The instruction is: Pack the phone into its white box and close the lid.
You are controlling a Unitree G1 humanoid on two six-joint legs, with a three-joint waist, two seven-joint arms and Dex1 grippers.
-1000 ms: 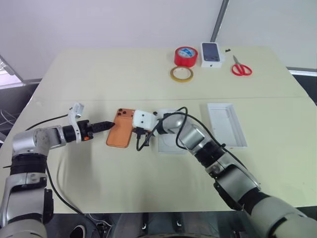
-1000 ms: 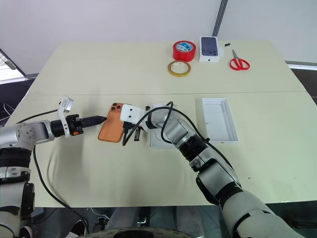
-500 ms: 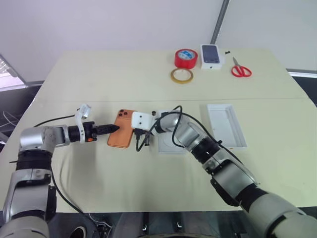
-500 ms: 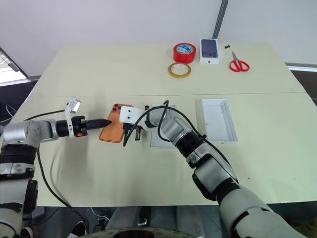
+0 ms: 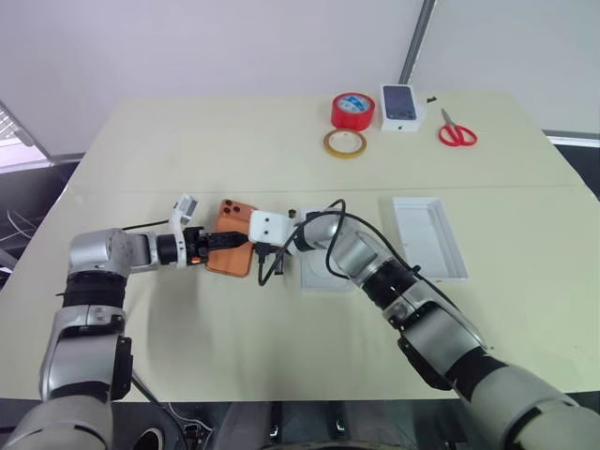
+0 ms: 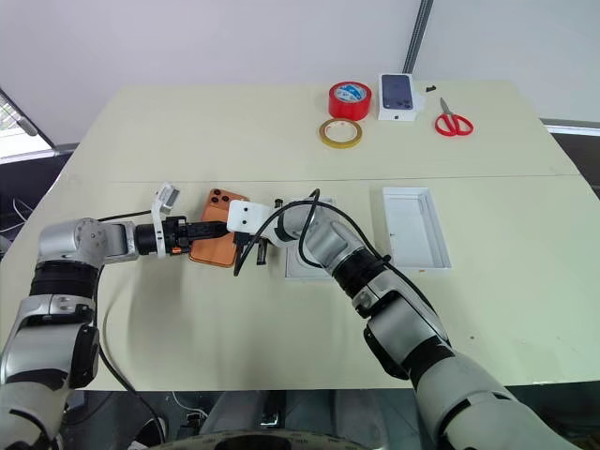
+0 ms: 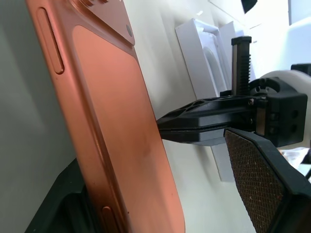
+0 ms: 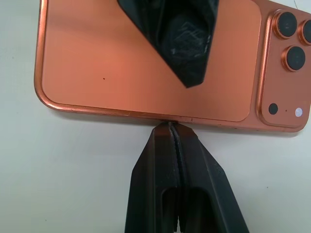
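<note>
Right wrist view puts the phone up close: one flat copper-orange slab with rounded corners and a smooth metallic back, lying on the pale bench, its three dark lenses clustered at one corner. The right pincer is clenched, its two black fingers pressed together with the tips touching the phone's long edge; the dark, textured tip of one left finger lies over the phone's back. The left wrist view gives what that one cannot: the phone's side rail with slim buttons, one left finger beneath the phone and the other, with a diamond-patterned pad, standing apart above it, so the left pincer is spread around the phone's edge without being closed on it. From the head views the phone lies left of centre on the cream bench, between the two pincers, with one shallow white box just to its right, partly behind the right arm, and one taller-walled white lid further right, open side up. Along the far edge sit two rolls of tape, one red and one tan, one small white carton with a phone picture, and one pair of red-handled scissors.
</note>
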